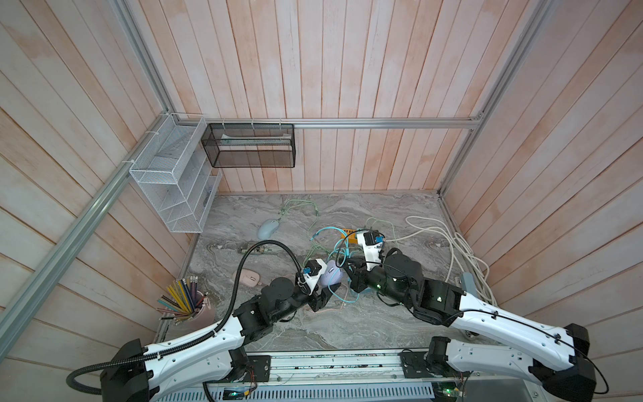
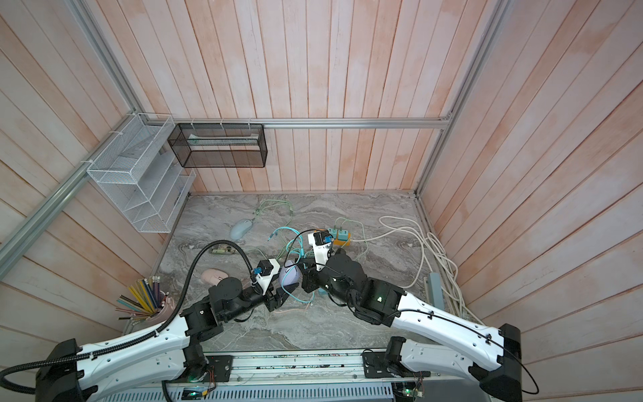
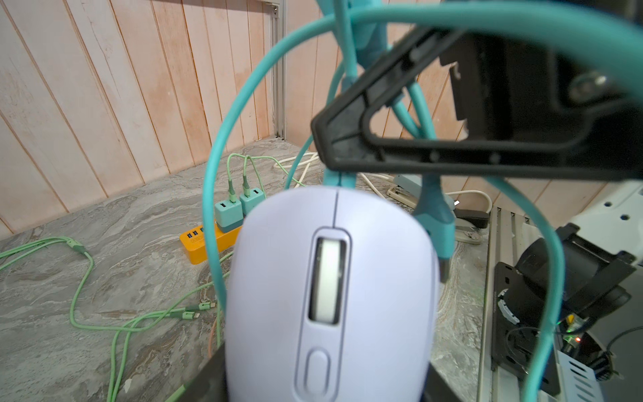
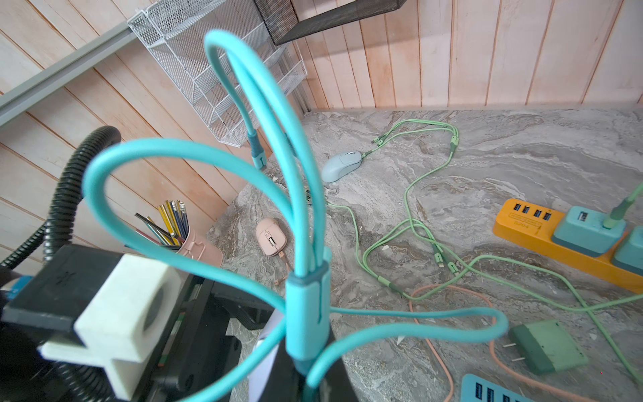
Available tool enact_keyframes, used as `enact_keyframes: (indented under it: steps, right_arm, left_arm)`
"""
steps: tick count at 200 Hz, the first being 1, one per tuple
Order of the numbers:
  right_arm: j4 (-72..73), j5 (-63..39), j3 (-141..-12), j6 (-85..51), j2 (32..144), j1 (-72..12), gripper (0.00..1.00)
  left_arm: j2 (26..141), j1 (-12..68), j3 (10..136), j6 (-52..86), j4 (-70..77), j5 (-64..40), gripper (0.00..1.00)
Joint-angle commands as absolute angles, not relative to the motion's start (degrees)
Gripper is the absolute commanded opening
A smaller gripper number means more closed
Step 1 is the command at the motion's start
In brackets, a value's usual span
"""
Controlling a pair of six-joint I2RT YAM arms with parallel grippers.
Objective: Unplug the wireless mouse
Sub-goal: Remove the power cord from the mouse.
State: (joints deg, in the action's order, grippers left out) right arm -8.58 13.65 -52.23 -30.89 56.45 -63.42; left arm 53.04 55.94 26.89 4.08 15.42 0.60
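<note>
Left claw [image 1: 330,282] snug around lavender mouse [image 3: 330,278]; right claw [image 1: 348,268] tight on teal cable [image 4: 308,313], loops across the mouse's front.

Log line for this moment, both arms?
left gripper: shut on lavender mouse | right gripper: shut on teal cable | unplugged: cannot tell

Your light is bright, soft and even, with no glare and only faint shadows on the surface [image 1: 348,323] beneath each tool. The wall planks [image 1: 574,104] run straight in both top views. Held close in the left tool [image 3: 327,383], the wireless mouse [image 3: 330,296] is blurred. The teal cable [image 4: 306,215] looping out of the right tool [image 4: 306,376] is out of focus, while things farther off stay sharp.
</note>
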Motion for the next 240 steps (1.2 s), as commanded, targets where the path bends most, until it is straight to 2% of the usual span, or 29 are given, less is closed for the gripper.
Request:
enact_keyframes:
  steps: [1, 90, 151, 240]
  right_arm:
    - [0.3, 23.7, -53.8, -30.9, 49.9, -62.8, 0.00]
    - [0.7, 28.4, -57.1, -27.2, 49.0, -62.0, 0.00]
    - [8.2, 22.1, -54.1, -28.1, 45.8, -59.2, 0.00]
    - [7.1, 16.5, -61.3, -27.2, 47.6, -53.0, 0.00]
  left_arm:
    - [54.3, 53.7, 24.1, 7.8, 1.8, 10.4, 0.35]
    - [54.6, 53.3, 24.2, 7.8, 1.6, 9.3, 0.34]
    - [54.5, 53.2, 23.8, 7.6, 2.0, 8.4, 0.29]
    - [54.5, 53.1, 23.7, 7.6, 1.9, 8.2, 0.29]
